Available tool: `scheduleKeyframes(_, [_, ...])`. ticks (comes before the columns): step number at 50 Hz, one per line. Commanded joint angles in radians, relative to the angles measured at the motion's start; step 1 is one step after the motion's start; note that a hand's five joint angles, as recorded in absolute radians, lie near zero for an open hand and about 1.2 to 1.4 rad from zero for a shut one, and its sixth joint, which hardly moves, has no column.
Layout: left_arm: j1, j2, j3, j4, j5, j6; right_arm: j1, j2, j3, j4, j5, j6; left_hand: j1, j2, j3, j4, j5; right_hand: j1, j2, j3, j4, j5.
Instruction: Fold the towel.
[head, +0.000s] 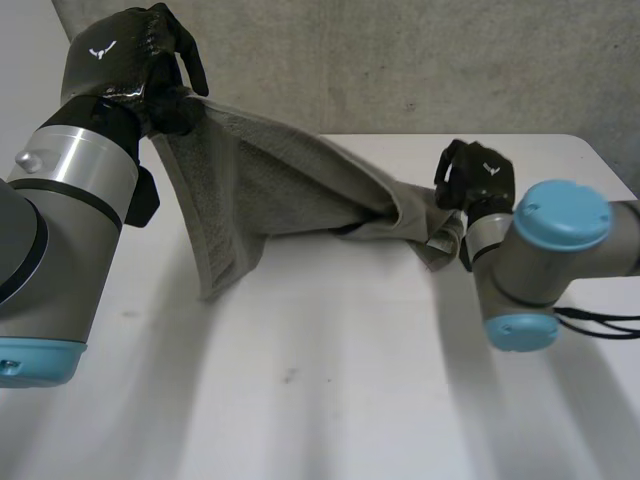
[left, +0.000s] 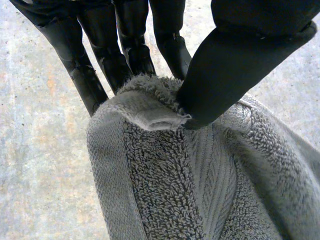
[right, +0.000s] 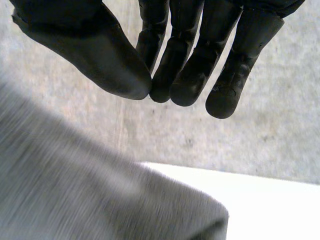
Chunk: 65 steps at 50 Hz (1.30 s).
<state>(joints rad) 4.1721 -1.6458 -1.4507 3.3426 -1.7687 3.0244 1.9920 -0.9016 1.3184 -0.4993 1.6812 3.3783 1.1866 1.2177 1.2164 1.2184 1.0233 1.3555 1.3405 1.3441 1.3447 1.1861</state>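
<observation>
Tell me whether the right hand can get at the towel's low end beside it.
Probably yes: the right hand sits right beside that end of the towel, nothing lies between them, and its fingers hold nothing. The left hand pinches the raised corner.

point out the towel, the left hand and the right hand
towel (head: 290, 185), head view, middle of the raised cloth
left hand (left: 240, 65), left wrist view, thumb pinching the towel's edge
right hand (head: 484, 172), head view, back of the hand

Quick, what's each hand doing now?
Left hand: shut on a corner of the grey terry towel.
Right hand: closed, holding nothing.
</observation>
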Motion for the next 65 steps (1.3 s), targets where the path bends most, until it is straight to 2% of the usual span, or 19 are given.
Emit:
scheduleKeyframes(1, [0.014, 0.001, 0.000, 0.000, 0.003, -0.004, -0.080, -0.186, -0.005, 0.005, -0.161, 0.052, 0.210, 0.179, 0.180, 0.178, 0.198, 0.041, 0.056, 0.052, 0.052, 0.036])
scheduleKeyframes(4, [0.017, 0.001, 0.001, 0.000, 0.003, -0.003, -0.096, -0.243, -0.025, 0.016, -0.187, 0.056, 0.210, 0.179, 0.180, 0.178, 0.198, 0.041, 0.056, 0.052, 0.052, 0.036])
scheduleKeyframes(5, [0.017, 0.003, 0.001, 0.000, 0.003, -0.003, -0.114, -0.308, -0.057, 0.028, -0.228, 0.056, 0.210, 0.179, 0.180, 0.178, 0.198, 0.041, 0.056, 0.052, 0.052, 0.036])
scheduleKeyframes(6, [0.019, 0.006, 0.001, 0.000, 0.003, -0.003, -0.114, -0.309, -0.057, 0.028, -0.228, 0.056, 0.210, 0.179, 0.180, 0.178, 0.198, 0.041, 0.056, 0.052, 0.052, 0.036])
scheduleKeyframes(8, [0.019, 0.006, 0.001, 0.000, 0.003, -0.003, -0.153, -0.391, -0.135, 0.114, -0.294, 0.059, 0.210, 0.179, 0.180, 0.178, 0.198, 0.041, 0.056, 0.052, 0.052, 0.036])
scheduleKeyframes(9, [0.019, 0.006, 0.001, 0.000, 0.003, -0.003, -0.153, -0.392, -0.136, 0.114, -0.294, 0.059, 0.210, 0.179, 0.180, 0.178, 0.198, 0.041, 0.056, 0.052, 0.052, 0.036])
scheduleKeyframes(11, [0.019, 0.006, 0.001, -0.002, 0.006, -0.003, -0.156, -0.386, -0.186, 0.242, -0.348, 0.041, 0.210, 0.179, 0.180, 0.178, 0.198, 0.041, 0.056, 0.052, 0.052, 0.036])
scheduleKeyframes(14, [0.019, 0.004, -0.002, -0.002, 0.008, -0.003, -0.154, -0.373, -0.188, 0.308, -0.365, 0.030, 0.210, 0.179, 0.180, 0.178, 0.198, 0.024, 0.039, 0.036, 0.035, 0.019])
scheduleKeyframes(15, [0.019, 0.004, -0.002, -0.002, 0.008, -0.003, -0.150, -0.347, -0.180, 0.362, -0.373, 0.011, 0.210, 0.179, 0.180, 0.178, 0.198, -0.438, -0.423, -0.427, -0.427, -0.443])
scheduleKeyframes(16, [0.020, 0.004, -0.002, -0.002, 0.008, -0.003, -0.145, -0.314, -0.168, 0.413, -0.373, -0.020, 0.210, 0.179, 0.180, 0.178, 0.198, -0.756, -0.741, -0.745, -0.746, -0.762])
scheduleKeyframes(19, [0.020, 0.003, -0.002, -0.003, 0.008, -0.002, -0.128, -0.261, -0.111, 0.475, -0.368, -0.101, 0.210, 0.179, 0.180, 0.178, 0.198, -0.856, -0.841, -0.845, -0.845, -0.861])
scheduleKeyframes(23, [0.020, 0.003, 0.000, -0.009, 0.009, -0.001, -0.121, -0.244, -0.015, 0.469, -0.370, -0.175, 0.210, 0.179, 0.180, 0.178, 0.198, -0.941, -0.926, -0.930, -0.931, -0.946])
scheduleKeyframes(28, [0.017, 0.008, 0.013, -0.022, 0.011, 0.001, -0.119, -0.206, 0.091, 0.397, -0.376, -0.218, 0.210, 0.179, 0.180, 0.178, 0.198, -0.927, -0.912, -0.916, -0.916, -0.932])
scheduleKeyframes(38, [0.003, 0.004, 0.145, -0.100, 0.012, 0.011, -0.058, -0.172, 0.220, 0.381, -0.376, -0.165, 0.210, 0.179, 0.180, 0.178, 0.198, -0.909, -0.894, -0.898, -0.899, -0.915])
scheduleKeyframes(47, [0.002, -0.012, 0.236, -0.153, 0.014, 0.013, 0.033, -0.226, 0.311, 0.378, -0.391, -0.149, 0.210, 0.179, 0.180, 0.178, 0.198, -0.889, -0.874, -0.877, -0.878, -0.894])
scheduleKeyframes(51, [0.002, -0.019, 0.248, -0.157, 0.014, 0.011, 0.048, -0.269, 0.358, 0.355, -0.370, -0.174, 0.210, 0.179, 0.180, 0.178, 0.198, -0.927, -0.912, -0.915, -0.916, -0.932])
scheduleKeyframes(60, [-0.009, -0.008, 0.240, -0.158, 0.011, 0.007, 0.031, -0.263, 0.358, 0.237, -0.324, -0.183, 0.210, 0.179, 0.180, 0.178, 0.198, -0.980, -0.965, -0.968, -0.969, -0.985])
scheduleKeyframes(65, [-0.017, -0.003, 0.233, -0.160, 0.011, 0.008, -0.010, -0.174, 0.264, 0.246, -0.327, -0.206, 0.210, 0.179, 0.180, 0.178, 0.198, -0.983, -0.968, -0.971, -0.972, -0.988])
